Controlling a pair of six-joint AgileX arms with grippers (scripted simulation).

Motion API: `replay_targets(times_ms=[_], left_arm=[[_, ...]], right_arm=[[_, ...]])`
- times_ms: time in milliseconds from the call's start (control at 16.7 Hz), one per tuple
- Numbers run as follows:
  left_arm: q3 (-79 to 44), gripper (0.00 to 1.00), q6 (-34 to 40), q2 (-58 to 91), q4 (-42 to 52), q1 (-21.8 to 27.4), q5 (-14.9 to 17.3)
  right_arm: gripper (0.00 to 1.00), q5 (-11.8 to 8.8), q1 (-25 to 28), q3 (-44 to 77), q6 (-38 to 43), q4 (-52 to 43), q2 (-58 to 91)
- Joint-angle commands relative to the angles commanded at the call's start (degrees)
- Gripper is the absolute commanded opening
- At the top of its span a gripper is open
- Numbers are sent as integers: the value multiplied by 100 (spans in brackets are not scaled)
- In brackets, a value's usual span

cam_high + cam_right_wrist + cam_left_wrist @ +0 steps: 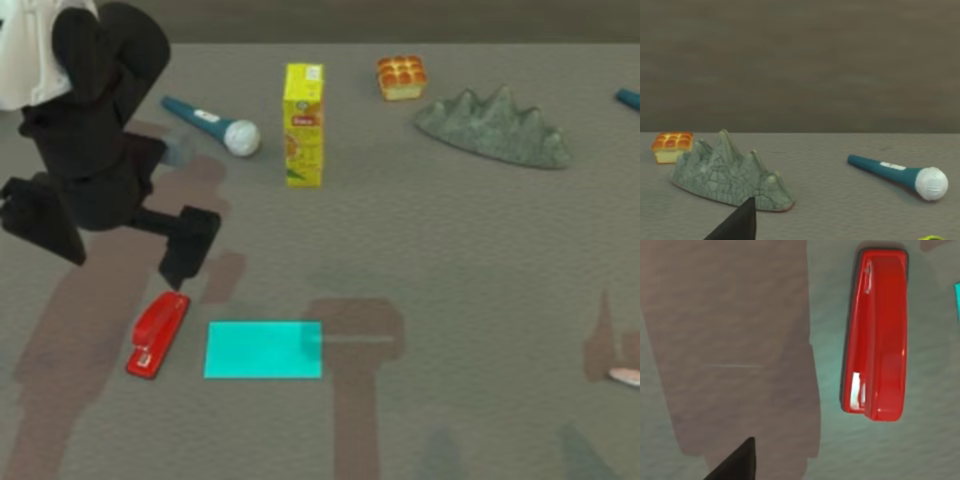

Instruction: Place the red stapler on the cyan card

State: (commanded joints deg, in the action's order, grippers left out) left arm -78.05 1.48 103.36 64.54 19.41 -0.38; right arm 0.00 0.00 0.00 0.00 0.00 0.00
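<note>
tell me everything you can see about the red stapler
The red stapler is a small, glossy, elongated desk stapler, plastic by its look, with a rounded top and a pale mark near one end. It lies flat on the table, slightly angled, at the top view's lower left, just left of the cyan card with a narrow gap between them. Nothing touches it; the left gripper hangs above and just behind its far end, not holding it.
</note>
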Motion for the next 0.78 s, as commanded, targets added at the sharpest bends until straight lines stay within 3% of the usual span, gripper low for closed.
replay_targets(times_ms=[780], left_arm=[[1326,100,-39,851,-2164,2,4]], right_arm=[[100,0,0,0,0,0,0]])
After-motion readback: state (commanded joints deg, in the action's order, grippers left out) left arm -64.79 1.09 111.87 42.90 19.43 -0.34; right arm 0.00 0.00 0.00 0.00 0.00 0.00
